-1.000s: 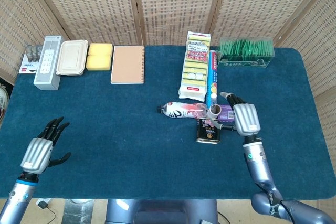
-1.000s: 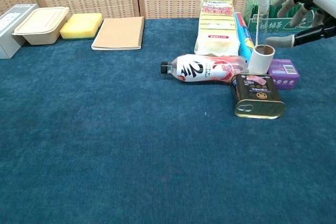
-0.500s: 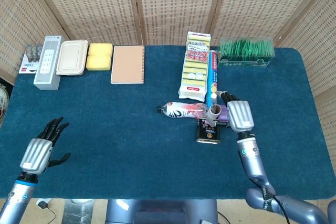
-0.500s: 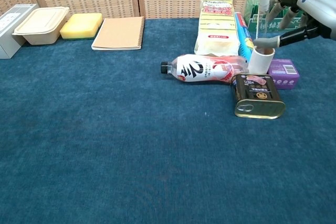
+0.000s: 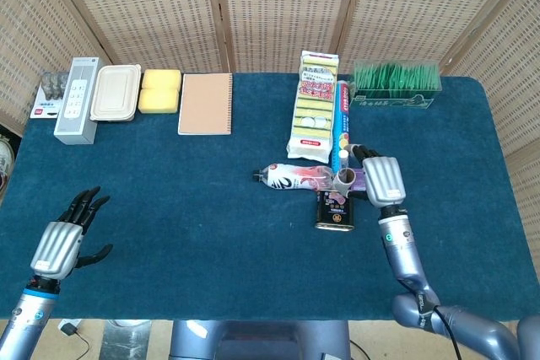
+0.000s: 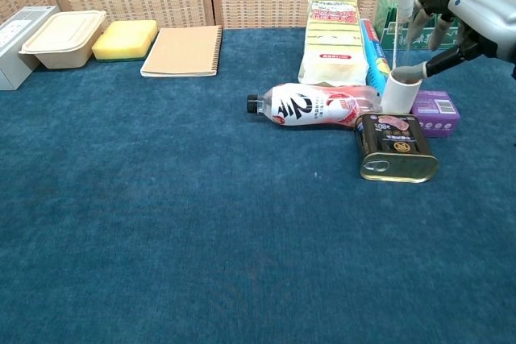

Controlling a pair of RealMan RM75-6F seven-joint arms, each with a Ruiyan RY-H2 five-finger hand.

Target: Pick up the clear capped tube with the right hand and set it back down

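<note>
The right hand [image 6: 461, 15] hung at the far right of the table, fingers spread and nothing in its grasp. The clear capped tube [image 6: 401, 28] stood upright just beside those fingertips [image 6: 421, 19], its white cap level with them; whether a finger actually touched it, the chest view did not settle. Below, the thumb reached toward the rim of the white cardboard roll [image 6: 398, 92], which stood just in front of the tube.

Around them sat a tight cluster (busy corner, this one): a purple box [image 6: 435, 113] beside the roll, a dark tin can [image 6: 395, 147] lying on its side nearer the camera, and a plastic bottle [image 6: 310, 105] lying flat with its cap pointing left. Behind stood a yellow sponge pack [image 6: 331, 40] and a blue tube [image 6: 374, 52].

Far across the blue table [image 5: 211, 217], the left hand [image 5: 61, 244] rested low, fingers apart, empty.
</note>
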